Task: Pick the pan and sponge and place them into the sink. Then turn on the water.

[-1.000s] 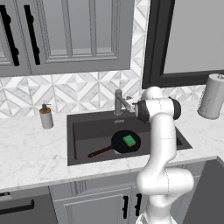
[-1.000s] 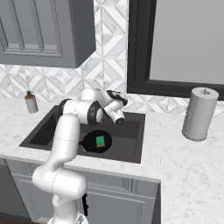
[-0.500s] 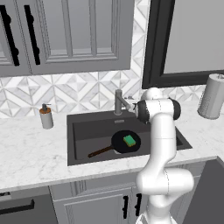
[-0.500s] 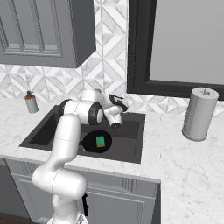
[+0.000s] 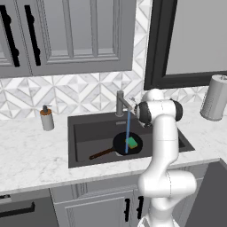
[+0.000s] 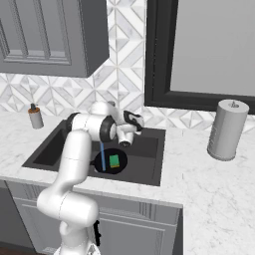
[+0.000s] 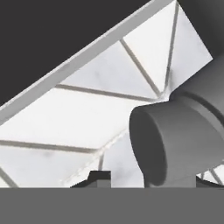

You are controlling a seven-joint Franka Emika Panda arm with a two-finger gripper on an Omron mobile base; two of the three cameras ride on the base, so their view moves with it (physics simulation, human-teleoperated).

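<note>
Water (image 5: 128, 131) had begun falling mid-frame onto the pan (image 5: 127, 143); my pincer's (image 6: 130, 130) spread I couldn't tell, beside the stiff, slick faucet (image 5: 120, 103).

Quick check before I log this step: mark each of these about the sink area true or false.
1. Water runs from the faucet. True.
2. The pan sits on the counter beside the sink. False: it lies inside the sink.
3. The sponge rests in the pan. True.
4. The soap bottle stands in the basin. False: it stands on the counter, left of the sink.
5. The claw holds the sponge. False: the claw is up by the faucet, away from the sponge.
</note>
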